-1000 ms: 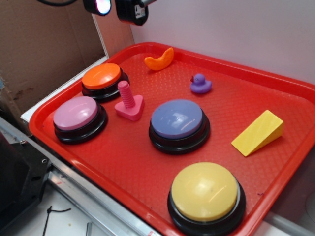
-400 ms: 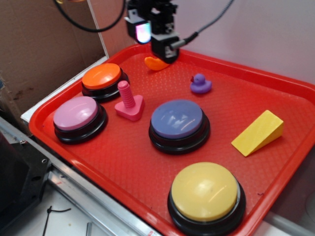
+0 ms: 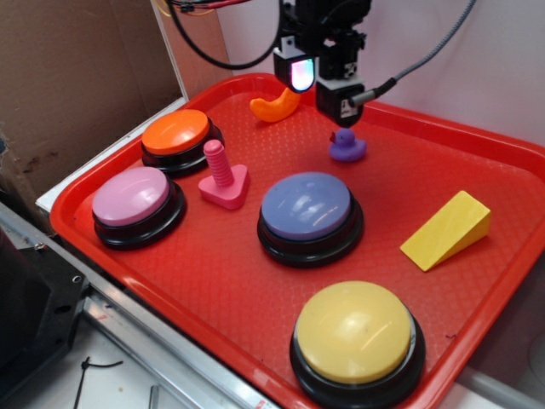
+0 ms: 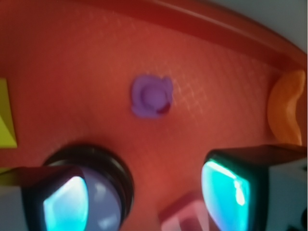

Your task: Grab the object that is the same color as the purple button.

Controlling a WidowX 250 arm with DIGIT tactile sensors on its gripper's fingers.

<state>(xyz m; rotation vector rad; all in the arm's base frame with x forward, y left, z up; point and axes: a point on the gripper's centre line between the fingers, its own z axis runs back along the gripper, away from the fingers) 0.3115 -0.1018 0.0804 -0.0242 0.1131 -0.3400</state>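
Red tray (image 3: 477, 281) holds the duck (image 3: 347, 146) far of the purple button (image 3: 307, 207); gripper (image 3: 325, 83), fingers spread, hangs over it, should centre above then drop straight.

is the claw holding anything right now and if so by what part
Nothing is held. The claw is open above the purple duck, which sits free on the tray.
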